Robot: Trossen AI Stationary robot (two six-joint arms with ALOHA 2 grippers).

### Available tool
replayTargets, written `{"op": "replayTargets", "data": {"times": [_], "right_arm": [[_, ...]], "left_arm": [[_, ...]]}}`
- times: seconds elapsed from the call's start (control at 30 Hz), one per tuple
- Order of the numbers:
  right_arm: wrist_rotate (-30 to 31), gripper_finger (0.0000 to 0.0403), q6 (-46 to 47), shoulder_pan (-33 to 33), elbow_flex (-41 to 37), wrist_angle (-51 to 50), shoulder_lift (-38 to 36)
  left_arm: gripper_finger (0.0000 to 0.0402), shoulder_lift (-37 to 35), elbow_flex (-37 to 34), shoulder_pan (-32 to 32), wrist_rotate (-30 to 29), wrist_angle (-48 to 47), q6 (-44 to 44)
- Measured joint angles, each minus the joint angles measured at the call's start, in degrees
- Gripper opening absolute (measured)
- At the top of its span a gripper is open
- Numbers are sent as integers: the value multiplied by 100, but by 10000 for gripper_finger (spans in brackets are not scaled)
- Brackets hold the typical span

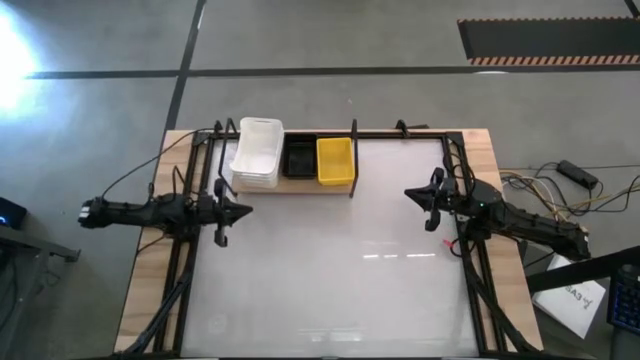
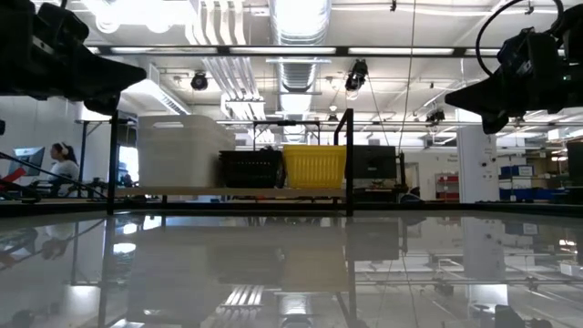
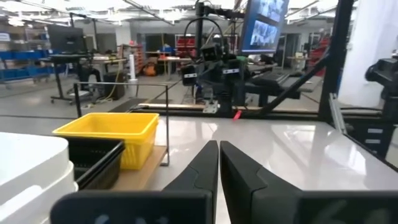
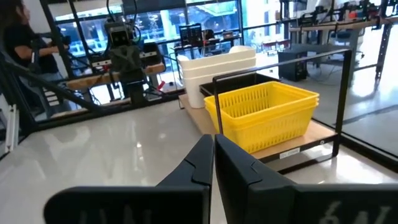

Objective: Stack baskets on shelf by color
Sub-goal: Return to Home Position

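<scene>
On the shelf [image 1: 300,183], a light wooden board in a black wire frame at the table's far edge, three stacks of baskets stand side by side: white [image 1: 258,152] at the left, black [image 1: 299,157] in the middle, yellow [image 1: 335,160] at the right. They rest on their bottoms on the board. My left gripper [image 1: 246,210] hangs shut over the table's left side, pointing level toward the right, holding nothing. My right gripper [image 1: 410,192] hangs shut over the right side, pointing level toward the left, holding nothing. The wrist views show the yellow stack [image 3: 111,134] [image 4: 264,115] and the shut fingers.
The white tabletop [image 1: 330,270] lies bare between the two arms and toward the near edge. Black frame rails [image 1: 480,290] and cables run along both side edges. In the low view a person [image 2: 64,164] sits far off in the room at the left.
</scene>
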Motion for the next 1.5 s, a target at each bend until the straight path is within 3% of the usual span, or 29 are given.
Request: {"op": "replayTargets", "data": {"times": [0.33, 0.73, 0.83, 0.93, 1.23, 1.5], "right_arm": [[-15, 8, 20, 2, 7, -82, 124], [-1500, 8, 138, 2, -2, 325, 56], [-1595, 8, 320, 60, -2, 274, -110], [-1431, 8, 480, 286, -3, 281, -232], [125, 8, 173, 1340, -7, 323, -230], [190, 9, -470, 1530, -5, -79, -170]], "left_arm": [[0, 130, -9, 0, -64, 21, 44], [0, 266, -13, 0, -67, 32, 37], [0, 292, -15, 0, -67, 30, 37], [0, 303, -15, 0, -67, 30, 37], [0, 304, -20, 0, -67, 32, 37], [0, 313, -20, 0, -67, 32, 36]]}}
